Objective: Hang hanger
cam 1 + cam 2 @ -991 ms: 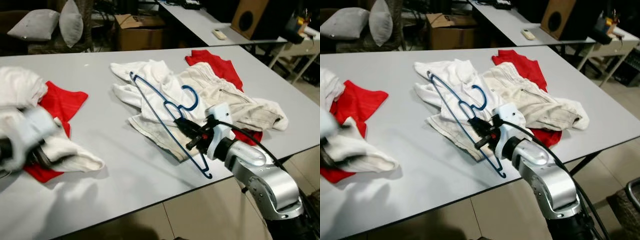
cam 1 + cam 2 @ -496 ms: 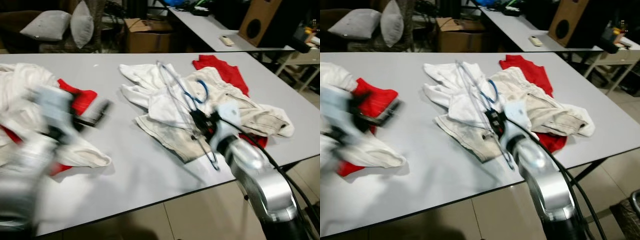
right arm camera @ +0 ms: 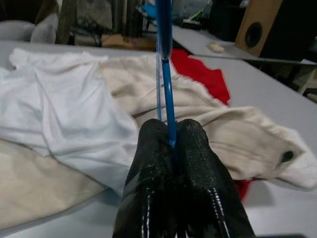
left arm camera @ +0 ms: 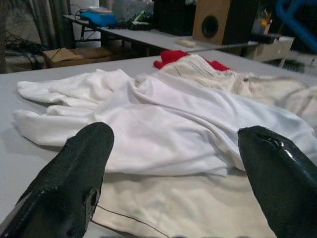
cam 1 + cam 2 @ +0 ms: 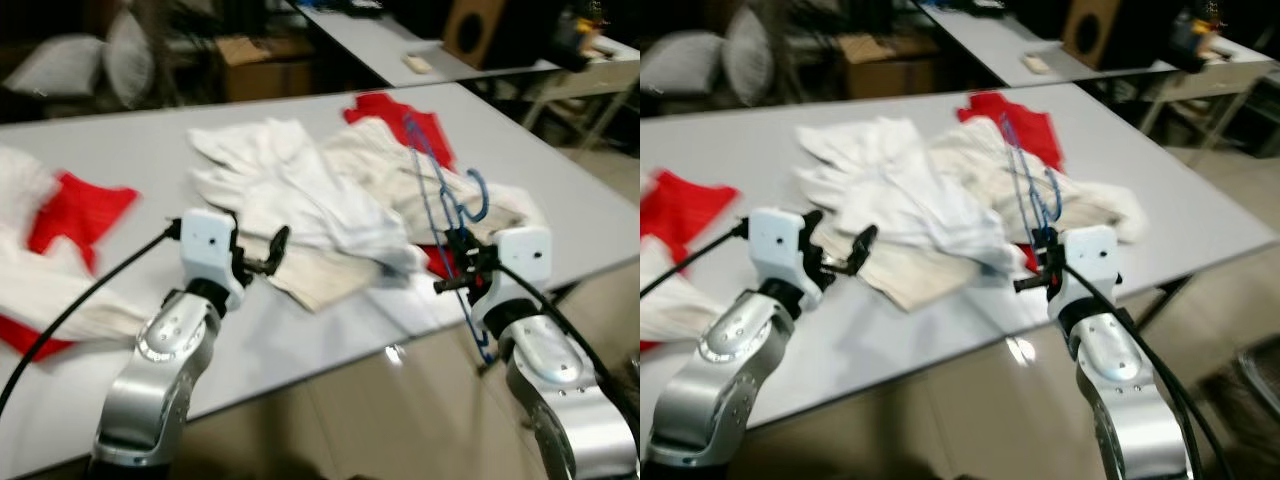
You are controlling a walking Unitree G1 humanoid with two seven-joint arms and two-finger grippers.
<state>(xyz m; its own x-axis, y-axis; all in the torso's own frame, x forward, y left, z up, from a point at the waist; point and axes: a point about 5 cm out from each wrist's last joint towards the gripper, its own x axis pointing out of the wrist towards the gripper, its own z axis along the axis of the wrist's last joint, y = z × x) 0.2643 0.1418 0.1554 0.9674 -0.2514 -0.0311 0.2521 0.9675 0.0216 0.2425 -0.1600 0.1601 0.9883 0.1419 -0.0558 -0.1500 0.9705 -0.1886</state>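
We had lifted hanger [image 5: 440,205] off clothes [image 5: 300,205] since a second ago; left gripper [image 4: 173,163] came up, fingers wide. Right gripper [image 3: 172,134] pinched thin blue wire hanger, held upright above table [image 5: 150,150] edge.

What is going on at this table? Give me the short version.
The robot is working over a grey table strewn with white and red clothes. Its right gripper is shut on a blue hanger, held up off the pile. Its left gripper is open, fingers spread, pointing at the white shirt and holding nothing. The hanger is not yet hung on anything.
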